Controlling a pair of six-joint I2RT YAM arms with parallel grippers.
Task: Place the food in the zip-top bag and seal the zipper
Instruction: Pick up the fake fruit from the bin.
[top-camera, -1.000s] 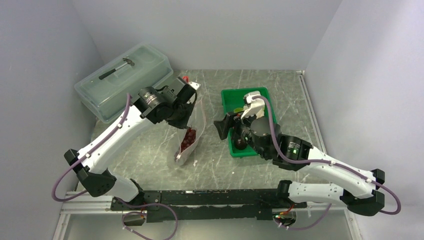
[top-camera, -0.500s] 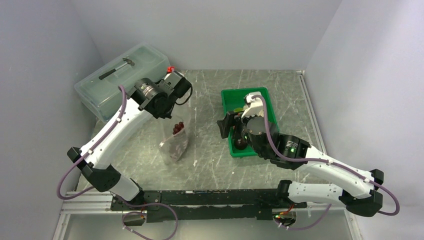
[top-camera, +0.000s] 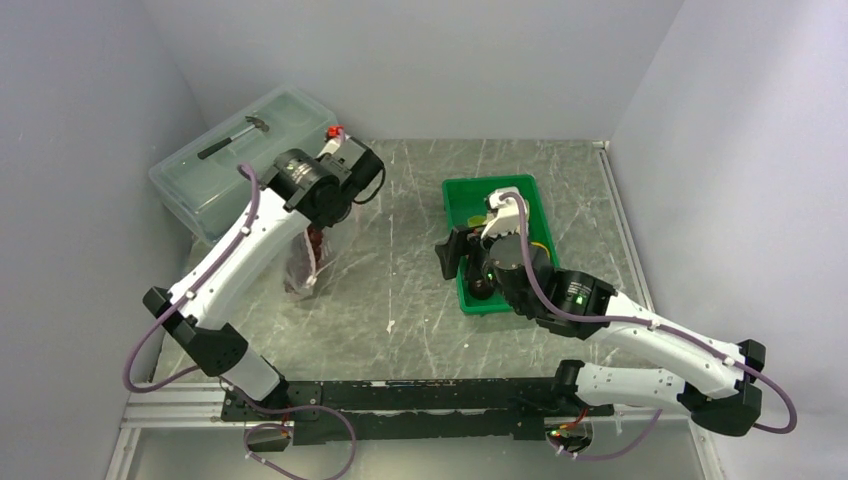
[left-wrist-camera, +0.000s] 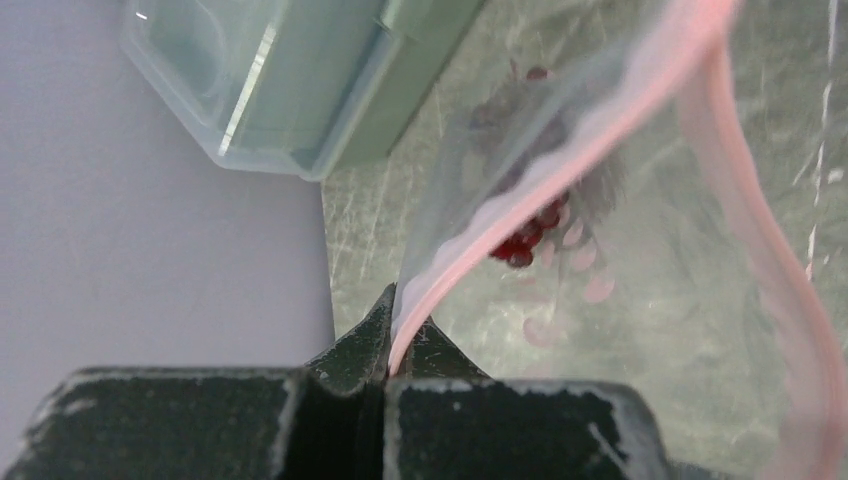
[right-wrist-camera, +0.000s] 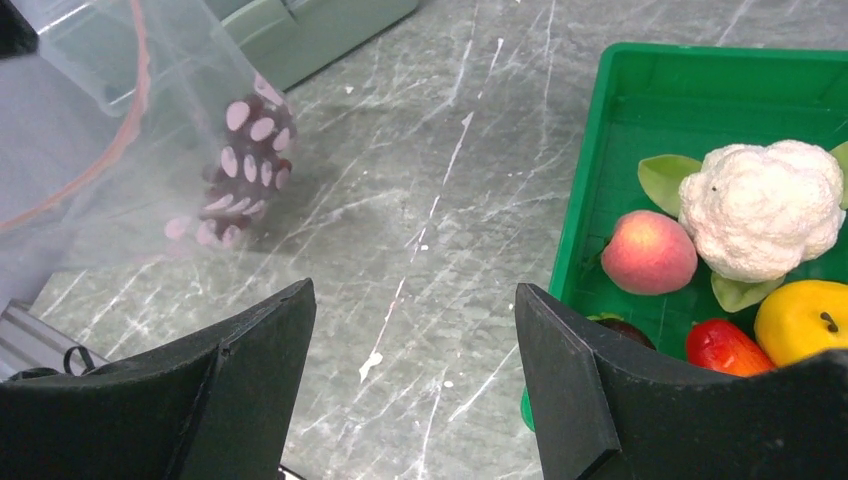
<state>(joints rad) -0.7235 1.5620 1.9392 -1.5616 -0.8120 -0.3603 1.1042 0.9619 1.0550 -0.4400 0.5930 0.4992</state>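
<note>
My left gripper (left-wrist-camera: 398, 330) is shut on the pink zipper (left-wrist-camera: 560, 180) at one corner of the clear zip-top bag (left-wrist-camera: 640, 250). The bag (top-camera: 303, 262) hangs off the table under that gripper, mouth gaping, with the dark grape bunch (left-wrist-camera: 525, 235) inside. My right gripper (right-wrist-camera: 415, 330) stands open over bare table just left of the green tray (right-wrist-camera: 700, 90), with nothing between its fingers. In the tray lie a peach (right-wrist-camera: 648, 252), a white cauliflower (right-wrist-camera: 765, 208), a yellow apple (right-wrist-camera: 805, 320), a red pepper (right-wrist-camera: 727, 347) and a partly hidden dark plum (right-wrist-camera: 625, 328).
A large translucent lidded box (top-camera: 215, 165) with a hammer on its lid stands at the back left, close behind the hanging bag. Grey walls close in on both sides. The green tray (top-camera: 462, 195) sits right of centre.
My left arm has swung the bag with the grapes leftward, from mid-table to in front of the box. The right gripper has stayed beside the tray, jaws slightly wider.
</note>
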